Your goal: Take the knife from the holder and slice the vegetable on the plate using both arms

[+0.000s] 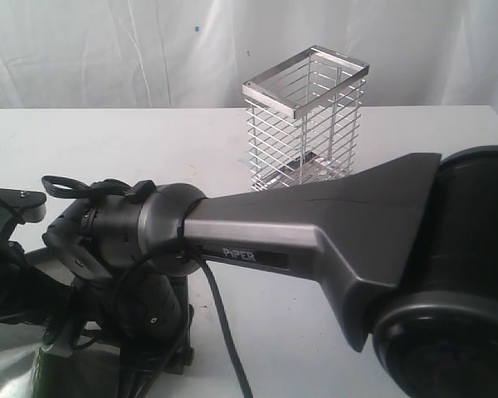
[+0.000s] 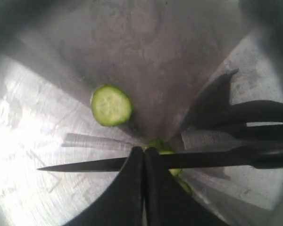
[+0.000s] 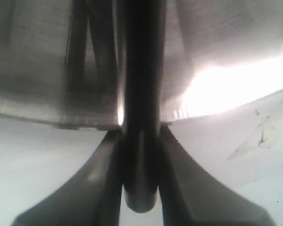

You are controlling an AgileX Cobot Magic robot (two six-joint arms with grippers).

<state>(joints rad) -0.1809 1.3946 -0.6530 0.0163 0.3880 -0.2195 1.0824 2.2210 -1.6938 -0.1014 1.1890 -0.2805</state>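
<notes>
Left fingers (image 2: 127,197) together, cucumber (image 2: 162,149) just beyond tips

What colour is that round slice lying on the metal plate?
The slice is pale green with a darker green rim; clearest in the left wrist view.

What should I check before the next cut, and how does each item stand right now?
1. The knife is out of the holder: ok, the cage looks empty.
2. The right gripper is clamped on the knife's handle: ok.
3. The blade lies over the plate, at the cucumber: ok.
4. The left gripper steadies the cucumber: cannot tell; its jaws are shut and hide most of it.
5. The cut slice lies apart from the blade: ok.
</notes>
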